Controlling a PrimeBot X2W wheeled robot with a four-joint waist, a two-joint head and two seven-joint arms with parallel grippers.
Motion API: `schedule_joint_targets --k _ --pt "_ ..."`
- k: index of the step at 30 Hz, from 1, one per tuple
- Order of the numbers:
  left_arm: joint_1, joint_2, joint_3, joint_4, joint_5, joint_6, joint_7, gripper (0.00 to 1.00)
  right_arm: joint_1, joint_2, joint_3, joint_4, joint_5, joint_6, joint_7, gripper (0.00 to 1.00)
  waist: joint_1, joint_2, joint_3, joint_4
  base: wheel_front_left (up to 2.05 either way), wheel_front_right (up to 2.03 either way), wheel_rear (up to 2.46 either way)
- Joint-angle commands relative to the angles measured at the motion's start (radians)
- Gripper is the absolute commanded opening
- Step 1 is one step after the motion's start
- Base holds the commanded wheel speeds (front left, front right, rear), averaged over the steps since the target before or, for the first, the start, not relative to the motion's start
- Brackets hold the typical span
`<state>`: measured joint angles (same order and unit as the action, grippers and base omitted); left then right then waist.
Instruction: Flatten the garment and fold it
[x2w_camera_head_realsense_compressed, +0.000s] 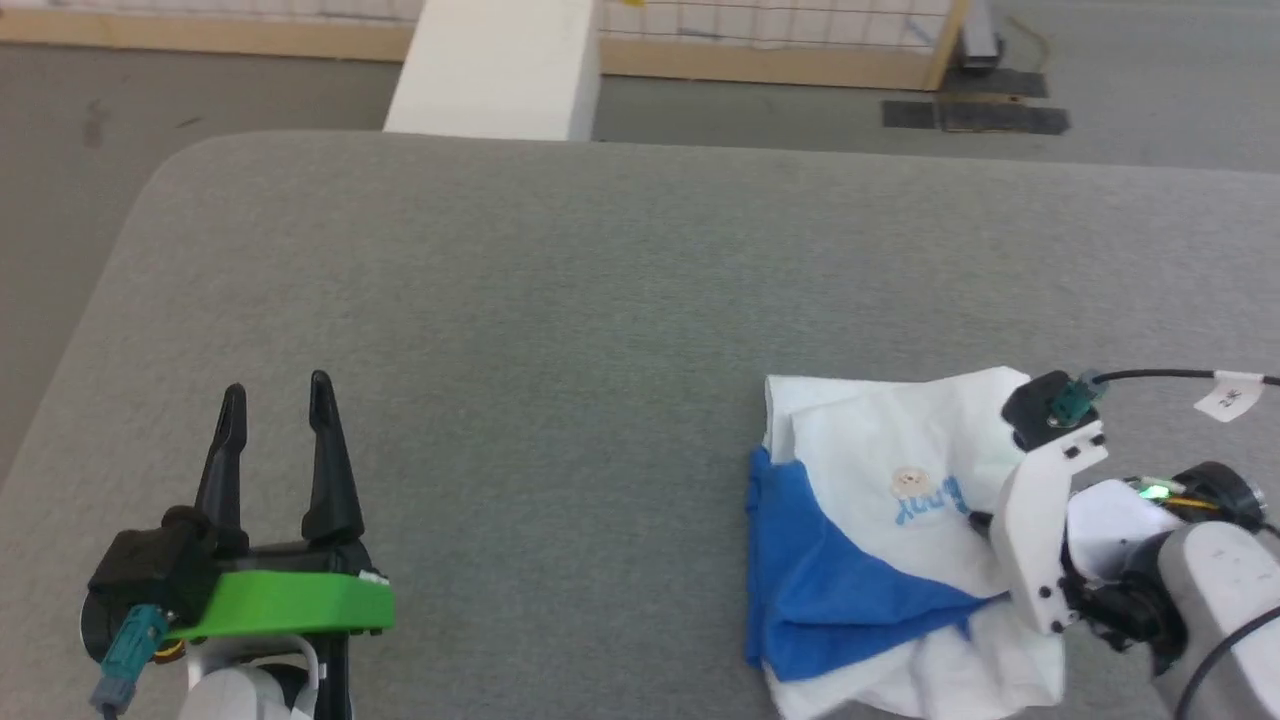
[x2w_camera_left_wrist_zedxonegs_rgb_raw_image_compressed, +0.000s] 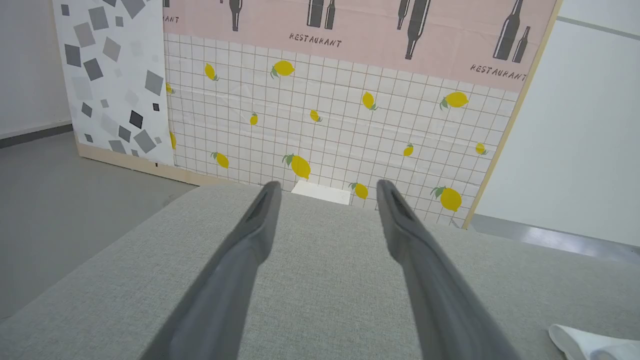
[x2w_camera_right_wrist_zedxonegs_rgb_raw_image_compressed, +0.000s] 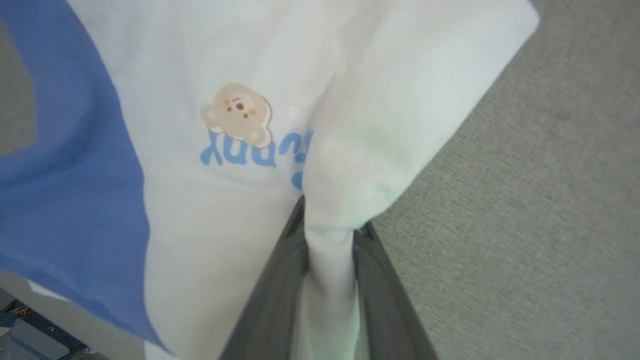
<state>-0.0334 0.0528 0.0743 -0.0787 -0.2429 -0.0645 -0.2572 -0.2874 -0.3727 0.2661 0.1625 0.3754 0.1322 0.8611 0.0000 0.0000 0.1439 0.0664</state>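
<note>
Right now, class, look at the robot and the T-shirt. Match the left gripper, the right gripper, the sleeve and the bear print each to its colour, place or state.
Things:
1. left gripper
2. right gripper
3. sleeve
4. bear print

Descriptions:
a. royal blue
b. shut on a white fold of the garment
c. right next to the blue lettering
d. open, over the bare grey surface

Pairs: 1-d, 2-b, 3-a, 4-c

Grey fabric tabletop (x2w_camera_head_realsense_compressed: 560, 300), rounded corner. White block (x2w_camera_head_realsense_compressed: 495, 70) past far edge. Beyond: lemon-print grid panel (x2w_camera_left_wrist_zedxonegs_rgb_raw_image_compressed: 325, 135), pink bottle banner (x2w_camera_left_wrist_zedxonegs_rgb_raw_image_compressed: 360, 30), grey floor (x2w_camera_head_realsense_compressed: 200, 90), dark mats (x2w_camera_head_realsense_compressed: 975, 115).
</note>
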Motion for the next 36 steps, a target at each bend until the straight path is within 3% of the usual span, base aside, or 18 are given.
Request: schedule_joint_targets --k 1,7,13,19,29,30,31,32,36 --pt "0.007 -0.003 -0.003 -0.001 -0.013 0.001 -0.005 1.00 -0.016 -0.046 0.015 -0.019 0.023 -0.002 0.020 0.00 0.0000 0.0000 -0.003 -0.102 0.00 0.00 0.00" --pt "-0.034 -0.003 -0.027 -0.008 -0.001 -0.004 -0.005 1.00 -0.082 -0.245 0.077 -0.062 0.093 -0.002 0.068 0.00 0.0000 0.0000 0.074 -0.270 0.00 0.00 0.00" --pt "-0.118 0.017 -0.047 -0.019 0.036 -0.009 -0.004 1.00 -0.167 -0.341 0.041 0.017 0.086 -0.002 0.003 0.00 0.0000 0.0000 0.196 -0.351 0.00 0.00 0.00" --pt "-0.187 0.049 -0.058 -0.054 0.064 -0.005 0.026 1.00 -0.256 -0.408 -0.034 0.159 0.022 -0.002 -0.131 0.00 0.0000 0.0000 0.327 -0.355 0.00 0.00 0.00" --pt "-0.239 0.094 -0.064 -0.132 0.095 0.003 0.096 1.00 -0.395 -0.433 -0.154 0.398 -0.069 -0.002 -0.319 0.00 0.0000 0.0000 0.474 -0.311 0.00 0.00 0.00" --pt "-0.243 0.104 -0.059 -0.153 0.096 0.006 0.108 1.00 -0.436 -0.433 -0.167 0.450 -0.089 -0.002 -0.374 0.19 0.0000 0.0000 0.495 -0.302 0.00 0.00 0.00" --pt "-0.243 0.107 -0.057 -0.159 0.096 0.008 0.113 1.00 -0.444 -0.439 -0.155 0.469 -0.104 -0.002 -0.383 0.91 0.0000 0.0000 0.500 -0.300 0.00 0.00 0.00" --pt "-0.241 0.110 -0.055 -0.163 0.096 0.008 0.116 1.00 -0.456 -0.439 -0.157 0.484 -0.108 -0.002 -0.396 1.00 0.0000 0.0000 0.502 -0.300 0.00 0.00 0.00" --pt "-0.237 0.113 -0.054 -0.175 0.096 0.015 0.123 1.00 -0.509 -0.430 -0.172 0.541 -0.121 -0.002 -0.447 1.00 0.0000 0.0000 0.499 -0.303 0.00 0.00 0.00"
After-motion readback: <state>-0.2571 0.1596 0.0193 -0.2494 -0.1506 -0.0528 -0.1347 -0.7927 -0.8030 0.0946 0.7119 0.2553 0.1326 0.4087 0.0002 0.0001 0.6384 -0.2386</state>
